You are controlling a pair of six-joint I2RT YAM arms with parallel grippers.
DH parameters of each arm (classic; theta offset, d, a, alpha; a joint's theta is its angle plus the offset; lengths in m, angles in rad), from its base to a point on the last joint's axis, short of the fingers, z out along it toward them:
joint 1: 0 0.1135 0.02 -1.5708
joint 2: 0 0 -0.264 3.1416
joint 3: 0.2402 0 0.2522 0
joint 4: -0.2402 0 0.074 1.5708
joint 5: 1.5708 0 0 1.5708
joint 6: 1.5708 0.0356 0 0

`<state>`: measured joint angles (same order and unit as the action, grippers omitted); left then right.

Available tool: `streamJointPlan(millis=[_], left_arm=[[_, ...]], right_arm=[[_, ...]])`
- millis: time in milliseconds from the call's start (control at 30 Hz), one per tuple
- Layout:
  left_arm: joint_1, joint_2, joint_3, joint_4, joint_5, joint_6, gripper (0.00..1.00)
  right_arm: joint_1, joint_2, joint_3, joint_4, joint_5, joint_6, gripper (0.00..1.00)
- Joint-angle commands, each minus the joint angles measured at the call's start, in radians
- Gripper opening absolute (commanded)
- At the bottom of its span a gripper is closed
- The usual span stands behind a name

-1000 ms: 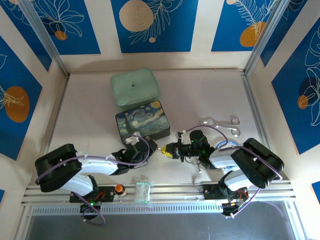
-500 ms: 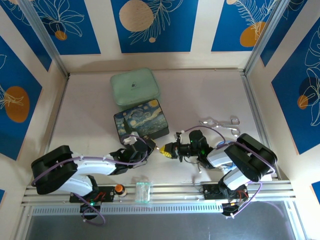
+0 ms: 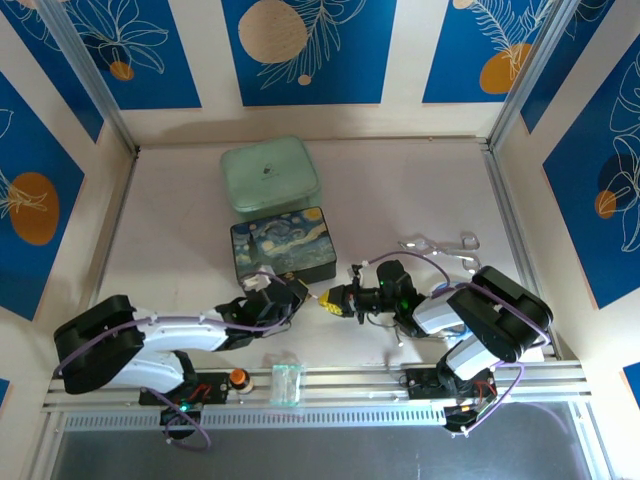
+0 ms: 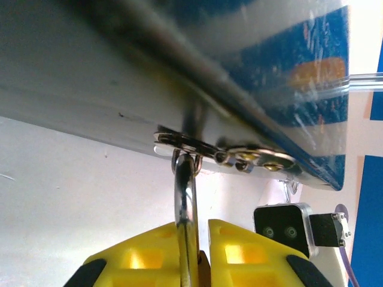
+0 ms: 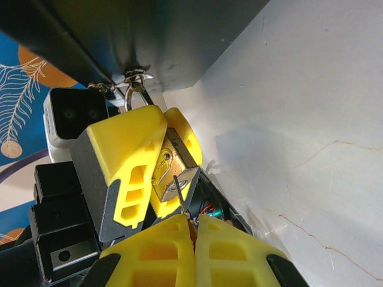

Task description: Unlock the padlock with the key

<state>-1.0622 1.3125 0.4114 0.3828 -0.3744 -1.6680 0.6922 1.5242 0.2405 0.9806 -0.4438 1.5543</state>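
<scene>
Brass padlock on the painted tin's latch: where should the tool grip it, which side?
Grip the brass padlock by its body, across the flat faces, from the side away from the painted tin. Its thin silver shackle hangs through the tin's metal latch, so the body sticks clear.

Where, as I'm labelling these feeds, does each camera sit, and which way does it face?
Top external: above and behind the bases, looking down at the table; the left arm and right arm show, meeting before the painted box.
Left wrist: on the left arm, looking along its left fingers at the padlock hooked through the box's latch.
Right wrist: on the right arm, looking past its right fingers, shut on the key, toward the padlock.
Both wrist views share the padlock and the latch.
</scene>
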Motion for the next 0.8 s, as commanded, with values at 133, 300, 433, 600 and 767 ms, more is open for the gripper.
streamJointPlan(millis=[133, 300, 433, 600, 767], left_arm=[[0.005, -0.033, 0.024, 0.025, -0.020, -0.012, 0.00], [0.004, -0.034, 0.028, 0.034, -0.021, -0.011, 0.00], [0.004, -0.033, 0.025, 0.043, -0.013, -0.020, 0.00], [0.005, -0.059, 0.004, 0.054, -0.029, -0.026, 0.00], [0.005, -0.087, 0.010, 0.021, -0.039, -0.010, 0.00]], right_arm=[[0.032, 0.012, 0.016, 0.017, 0.006, 0.013, 0.00], [0.053, 0.049, 0.014, 0.077, 0.025, 0.036, 0.00], [0.059, 0.094, 0.007, 0.163, 0.041, 0.068, 0.00], [0.042, 0.203, -0.021, 0.384, 0.056, 0.152, 0.00], [0.048, 0.235, -0.010, 0.422, 0.055, 0.153, 0.00]])
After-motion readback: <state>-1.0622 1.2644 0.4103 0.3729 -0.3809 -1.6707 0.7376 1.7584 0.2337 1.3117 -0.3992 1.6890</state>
